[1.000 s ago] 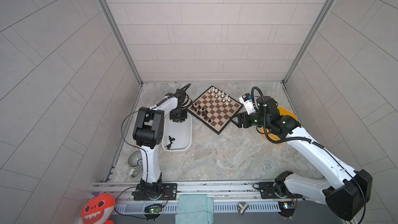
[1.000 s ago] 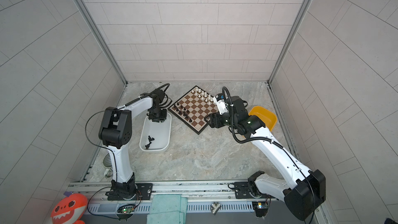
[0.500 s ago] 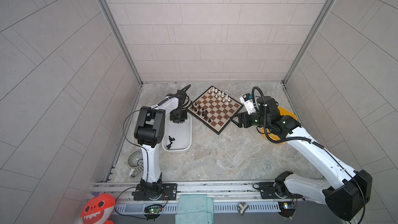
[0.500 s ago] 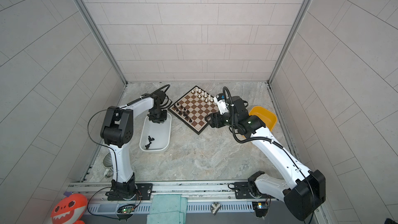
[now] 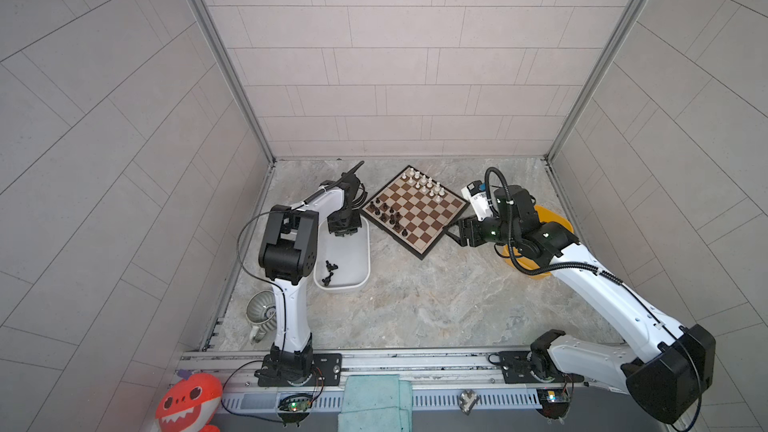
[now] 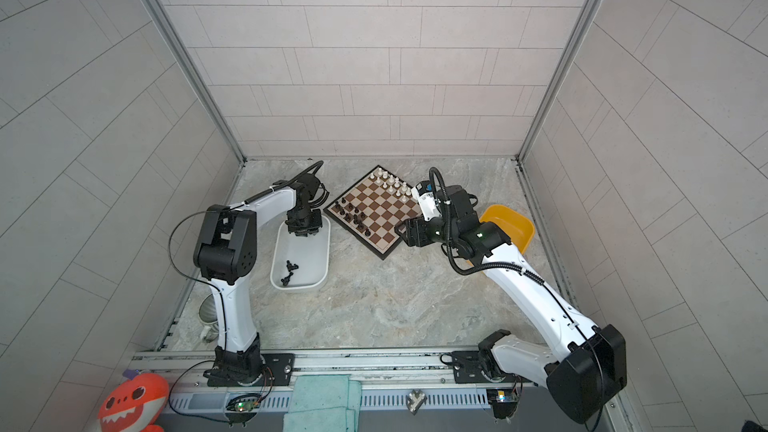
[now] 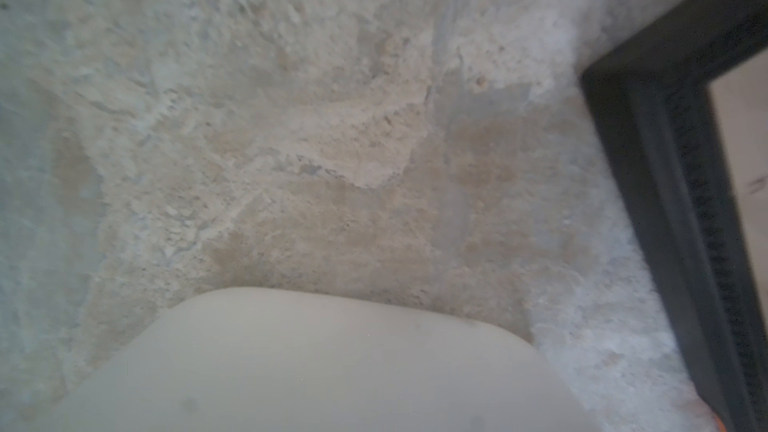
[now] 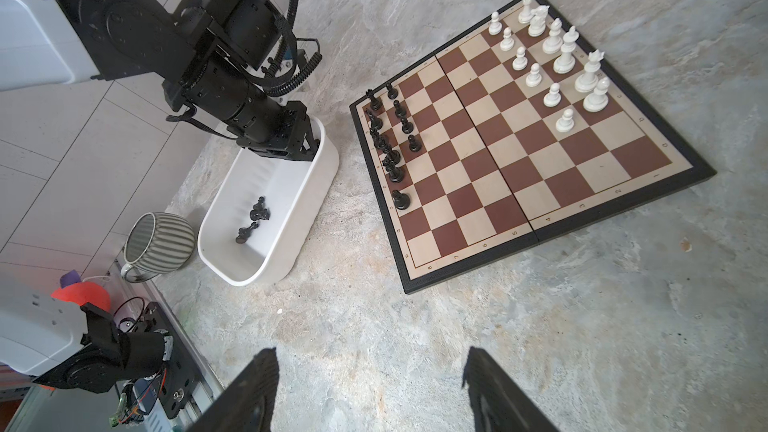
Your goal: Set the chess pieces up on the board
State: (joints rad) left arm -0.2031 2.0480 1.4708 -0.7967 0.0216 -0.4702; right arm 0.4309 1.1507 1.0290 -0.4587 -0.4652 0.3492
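Fingers [image 8: 257,388] apart, empty, on right gripper [image 8: 370,353] at bottom centre, short of board [image 8: 490,184]. Left gripper [image 8: 291,145] at end of white tub [image 8: 328,168], upper left; cannot tell whether clamped.

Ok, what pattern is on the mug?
The mug is grey with pale vertical ribs; best in the right wrist view.

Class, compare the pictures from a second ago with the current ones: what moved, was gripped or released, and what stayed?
The left claw turned slightly and the white tub shifted a little. The left claw stays over the far end of the white plastic tub; the open, empty right claw stays beside the brown-and-cream chessboard. The loose black chessmen in the tub moved with it; the standing chessmen on the board kept their places.
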